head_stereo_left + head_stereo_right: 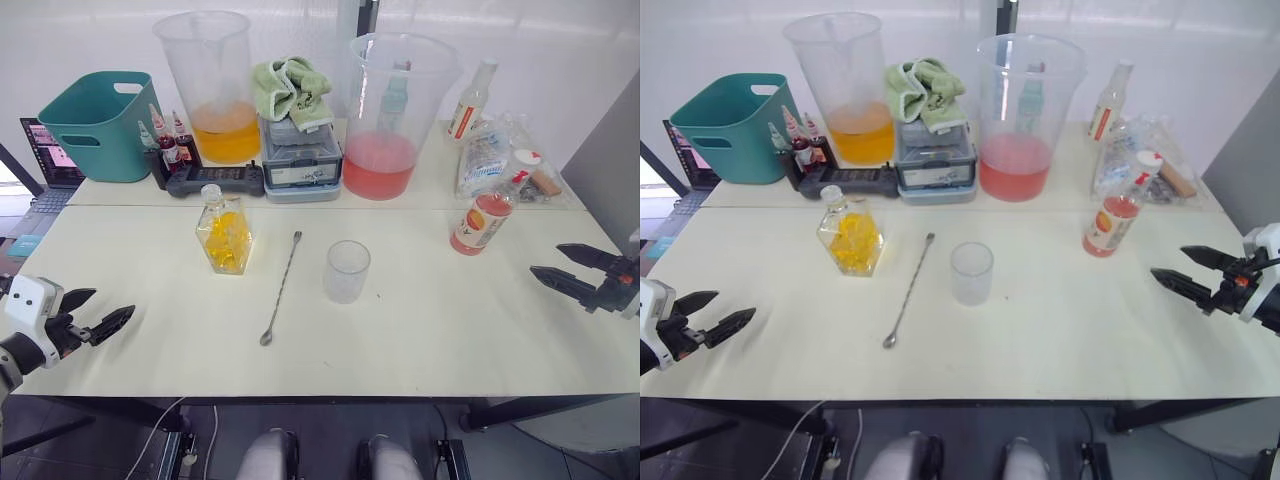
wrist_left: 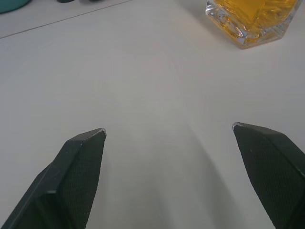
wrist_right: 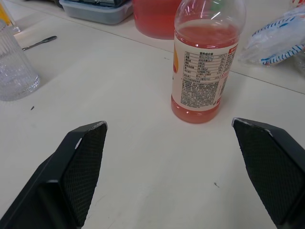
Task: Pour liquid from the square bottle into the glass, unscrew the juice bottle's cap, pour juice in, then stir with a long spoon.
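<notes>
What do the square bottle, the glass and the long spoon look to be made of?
Square bottle: clear, thick-based, probably glass; light glints off its faceted base.
Glass: clear with fine ribbed walls; glass or hard plastic, cannot tell.
Long spoon: thin, silvery and shiny, likely polished metal.

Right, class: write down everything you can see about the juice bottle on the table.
The juice bottle is clear plastic by the look of it, rounded, with a white cap screwed on. Pinkish-red drink fills it to the shoulder. A red, orange and white label wraps the body, with printed text on the back. It stands upright on the cream table, to the right of the glass, touching nothing else. The right gripper is open, apart from it.
</notes>
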### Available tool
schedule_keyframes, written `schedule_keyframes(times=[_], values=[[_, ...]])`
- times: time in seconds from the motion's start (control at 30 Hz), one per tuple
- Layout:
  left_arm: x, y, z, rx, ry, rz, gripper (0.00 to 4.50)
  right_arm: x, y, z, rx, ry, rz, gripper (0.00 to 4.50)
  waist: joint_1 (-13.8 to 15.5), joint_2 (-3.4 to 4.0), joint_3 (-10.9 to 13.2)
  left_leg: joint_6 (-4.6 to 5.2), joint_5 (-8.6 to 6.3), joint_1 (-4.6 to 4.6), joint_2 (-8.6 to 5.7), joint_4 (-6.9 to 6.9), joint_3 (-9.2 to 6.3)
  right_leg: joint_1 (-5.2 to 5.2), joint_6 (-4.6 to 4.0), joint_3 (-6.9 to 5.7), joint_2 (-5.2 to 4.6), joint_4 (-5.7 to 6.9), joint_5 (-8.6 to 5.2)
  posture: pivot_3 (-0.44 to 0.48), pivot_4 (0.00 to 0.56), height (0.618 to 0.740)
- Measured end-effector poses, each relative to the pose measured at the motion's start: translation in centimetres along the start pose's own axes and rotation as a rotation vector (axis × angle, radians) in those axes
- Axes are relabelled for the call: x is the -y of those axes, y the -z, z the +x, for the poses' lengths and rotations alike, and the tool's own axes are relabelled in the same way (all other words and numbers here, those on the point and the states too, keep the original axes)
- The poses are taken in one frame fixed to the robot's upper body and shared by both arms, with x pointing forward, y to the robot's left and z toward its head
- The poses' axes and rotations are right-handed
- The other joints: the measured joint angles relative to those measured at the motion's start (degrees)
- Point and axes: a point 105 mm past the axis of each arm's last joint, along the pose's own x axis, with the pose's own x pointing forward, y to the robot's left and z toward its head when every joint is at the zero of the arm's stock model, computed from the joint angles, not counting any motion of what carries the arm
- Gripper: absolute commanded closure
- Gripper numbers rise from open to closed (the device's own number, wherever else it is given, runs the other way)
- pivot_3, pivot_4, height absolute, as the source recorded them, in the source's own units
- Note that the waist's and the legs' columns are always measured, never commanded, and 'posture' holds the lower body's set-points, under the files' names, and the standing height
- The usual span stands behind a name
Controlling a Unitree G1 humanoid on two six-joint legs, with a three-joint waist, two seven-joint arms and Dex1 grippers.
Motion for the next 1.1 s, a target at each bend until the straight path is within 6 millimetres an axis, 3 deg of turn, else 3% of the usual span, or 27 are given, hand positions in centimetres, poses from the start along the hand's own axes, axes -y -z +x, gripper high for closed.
schedule_keyframes(times=[0.1,0.33,0.5,0.63,0.87,1.1], values=[[0.1,-0.4,0.0,0.028,-0.014,-0.02,0.0,-0.5,0.0,0.2,-0.013,-0.028,0.015,0.04,-0.01,0.0,0.0,0.01,-0.01,0.0,0.01,0.0,0.01,0.0,0.0,0.03,-0.04,-0.02,0.0,0.0,0.15,0.739],[4.0,-2.2,0.4,0.221,-0.095,-0.11,0.0,-8.3,-3.8,4.0,-0.038,-0.438,0.018,0.04,-0.42,-0.02,0.01,0.1,-0.07,0.02,0.04,0.01,0.02,0.02,0.1,0.06,-0.32,-0.06,0.09,0.0,0.15,0.739],[7.0,-3.8,0.5,0.319,-0.163,-0.135,0.0,-12.2,-7.1,5.9,-0.001,-0.617,-0.034,0.04,0.47,-0.1,0.0,-0.17,-0.3,-0.01,-0.04,0.06,0.01,0.09,0.18,0.07,-0.37,-0.19,0.17,0.0,0.15,0.739],[9.9,-4.1,1.8,0.347,-0.186,-0.211,0.0,-14.9,-8.6,6.9,0.041,-0.744,-0.04,0.04,1.3,-0.12,0.0,0.01,-0.32,-0.11,-0.09,0.24,0.03,0.09,0.3,0.06,-0.32,-0.3,0.29,0.0,0.15,0.739],[13.4,-5.5,5.4,0.374,-0.196,-0.271,0.0,-16.7,-10.3,7.1,0.055,-0.82,-0.098,0.04,2.02,-0.13,-0.01,0.61,-0.39,-0.49,-0.05,0.88,0.03,0.04,0.42,0.06,0.07,-0.29,0.4,0.0,0.15,0.739],[14.1,-6.0,8.6,0.369,-0.216,-0.257,0.0,-17.1,-10.6,6.9,0.06,-0.823,-0.122,0.04,2.08,-0.14,-0.01,0.76,-0.46,-0.58,-0.09,0.95,0.07,0.04,0.55,0.05,0.03,-0.4,0.49,0.0,0.15,0.739]])
